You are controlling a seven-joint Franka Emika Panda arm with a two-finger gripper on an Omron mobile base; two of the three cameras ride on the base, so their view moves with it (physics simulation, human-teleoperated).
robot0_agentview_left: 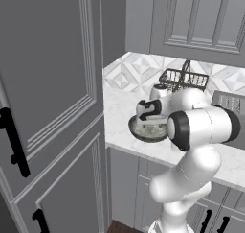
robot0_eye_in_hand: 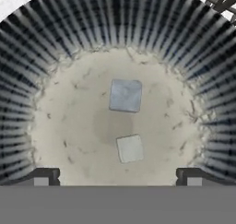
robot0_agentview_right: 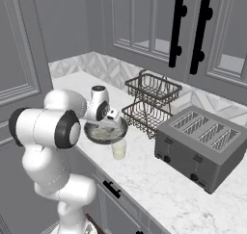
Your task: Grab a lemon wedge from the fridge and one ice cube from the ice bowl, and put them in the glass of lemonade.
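Ribbed, dark matt ice bowl [robot0_eye_in_hand: 27, 80] with a speckled, chalky floor; two smooth pale ice cubes [robot0_eye_in_hand: 125, 95]. Glossy white marble table [robot0_agentview_right: 193, 199], black wire baskets [robot0_agentview_right: 152, 100], brushed grey metal toaster [robot0_agentview_right: 198, 141].

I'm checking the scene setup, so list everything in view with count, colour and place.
ice bowl: one, dark grey ribbed, counter edge under the hand
ice cubes: two, pale grey, on the bowl's floor
glass of lemonade: one, pale yellow, in front of the bowl
wire baskets: two-tier, black, behind the bowl
toaster: one, grey, right of baskets
cabinets: grey, black handles
gripper: open, above the bowl
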